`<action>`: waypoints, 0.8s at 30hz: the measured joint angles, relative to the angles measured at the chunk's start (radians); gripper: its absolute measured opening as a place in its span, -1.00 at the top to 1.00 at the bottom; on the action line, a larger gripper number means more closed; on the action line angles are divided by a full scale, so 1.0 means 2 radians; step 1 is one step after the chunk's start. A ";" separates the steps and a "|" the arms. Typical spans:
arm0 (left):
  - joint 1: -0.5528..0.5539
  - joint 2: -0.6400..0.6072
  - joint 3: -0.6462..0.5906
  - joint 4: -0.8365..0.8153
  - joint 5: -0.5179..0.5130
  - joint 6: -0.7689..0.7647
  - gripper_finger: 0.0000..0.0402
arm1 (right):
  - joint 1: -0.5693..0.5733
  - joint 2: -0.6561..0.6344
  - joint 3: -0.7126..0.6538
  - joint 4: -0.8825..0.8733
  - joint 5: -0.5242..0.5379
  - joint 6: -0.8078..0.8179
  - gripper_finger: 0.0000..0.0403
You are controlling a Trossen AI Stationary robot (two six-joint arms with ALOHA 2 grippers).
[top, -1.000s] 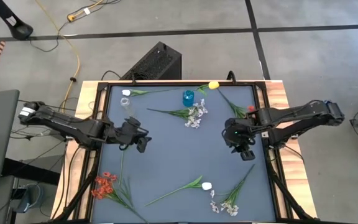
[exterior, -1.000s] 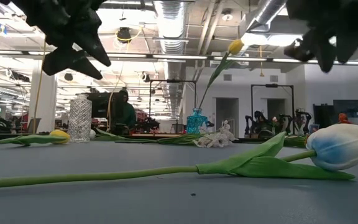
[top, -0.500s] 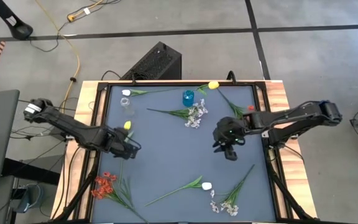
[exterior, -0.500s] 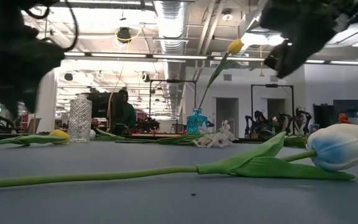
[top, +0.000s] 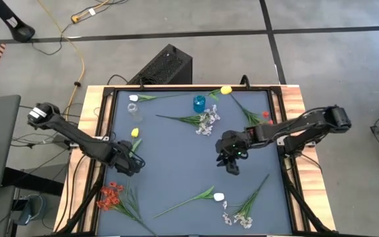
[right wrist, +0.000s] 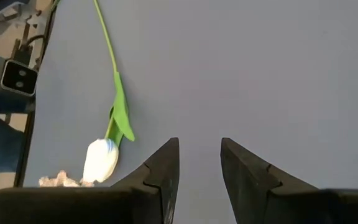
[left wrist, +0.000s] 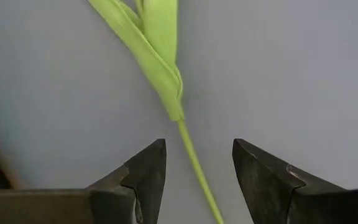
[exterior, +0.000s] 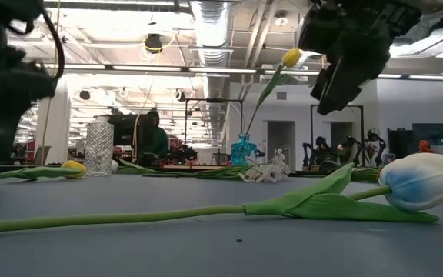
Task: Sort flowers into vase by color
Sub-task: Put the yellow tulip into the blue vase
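My left gripper (top: pixel 131 164) (left wrist: pixel 197 146) points down, open, above the thin green stem (left wrist: pixel 191 162) of a yellow-bud flower (top: pixel 135 132) lying flat on the mat. One finger stands on each side of the stem, apart from it. My right gripper (top: pixel 232 164) (right wrist: pixel 199 143) hangs open over bare mat near the middle, slanting down, with nothing between its fingers. A white-bud flower (right wrist: pixel 101 158) (top: pixel 218 196) lies near the front edge. Another yellow flower (exterior: pixel 291 56) stands in the blue vase (top: pixel 199 103). A clear glass vase (top: pixel 135 110) stands at the far left.
Red blossoms (top: pixel 110 195) lie at the near left corner. Whitish sprigs (top: pixel 207 122) lie by the blue vase and at the near right (top: pixel 242 216). A white bud (top: pixel 133 98) lies at the far left and a red blossom (top: pixel 266 114) at the right edge.
My left gripper has gone down and toward the near-left, tipping over to point at the mat above the yellow flower's stem. My right gripper has gone toward the table's left and down, rolling a little. No flower has moved.
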 joint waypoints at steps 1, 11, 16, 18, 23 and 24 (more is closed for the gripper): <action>0.000 0.004 -0.009 0.009 0.001 -0.006 0.12 | 0.000 0.003 0.000 0.007 0.000 0.001 0.29; -0.003 0.016 -0.035 0.021 -0.013 -0.033 0.18 | -0.006 0.006 0.000 0.029 -0.004 -0.001 0.29; -0.003 0.047 -0.032 0.038 -0.015 -0.012 0.45 | -0.013 0.006 0.000 0.032 -0.004 0.001 0.29; -0.004 0.065 -0.030 0.046 -0.018 0.001 0.59 | -0.012 0.006 0.000 0.032 -0.004 0.002 0.29; -0.004 0.078 -0.018 0.039 -0.022 0.024 0.94 | -0.010 0.005 0.000 0.030 -0.026 0.003 0.29; -0.003 0.073 -0.013 0.035 -0.028 0.027 0.97 | -0.010 0.005 0.000 0.028 -0.028 0.003 0.29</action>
